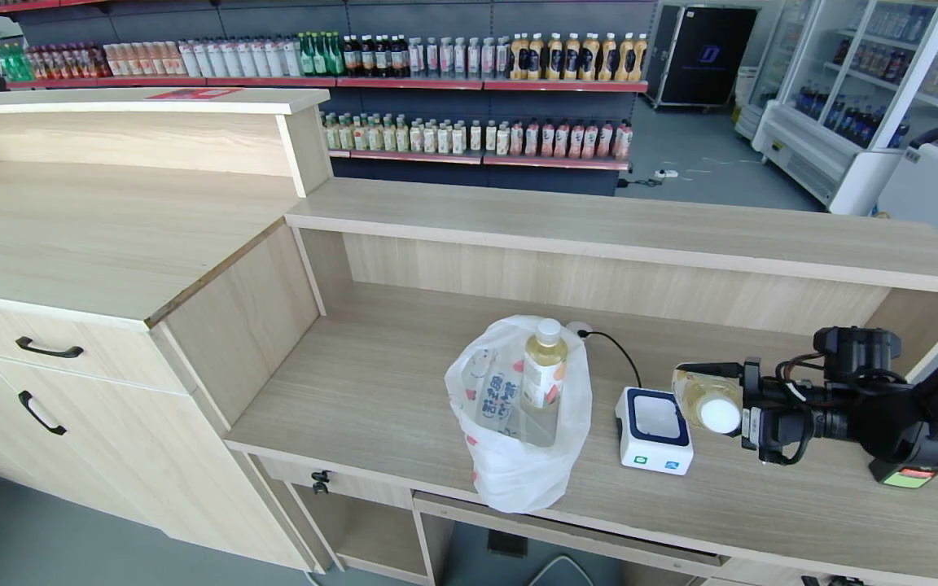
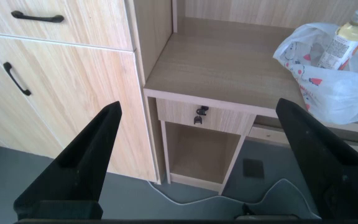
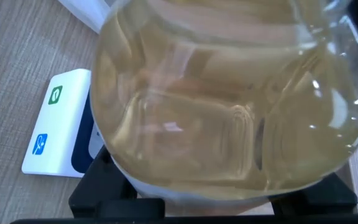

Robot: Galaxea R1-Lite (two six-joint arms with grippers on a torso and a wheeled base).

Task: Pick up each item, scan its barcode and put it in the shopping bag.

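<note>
A light wooden checkout counter stands before drink shelves. The right gripper is clamped on a clear bottle of yellow drink with a white cap, held sideways just beside the white, dark-topped scanner. A second bottle stands in the white plastic shopping bag. The left gripper hangs spread apart, raised before the counter.

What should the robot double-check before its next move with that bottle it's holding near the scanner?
1. Grip: the right gripper is shut on the held bottle: ok.
2. Barcode turned toward the scanner: cannot tell.
3. Mouth of the shopping bag open: ok.
4. Space beside the bagged bottle standing inside: cannot tell.
5. The left gripper out of the way: ok, open, raised in front of the counter.
</note>
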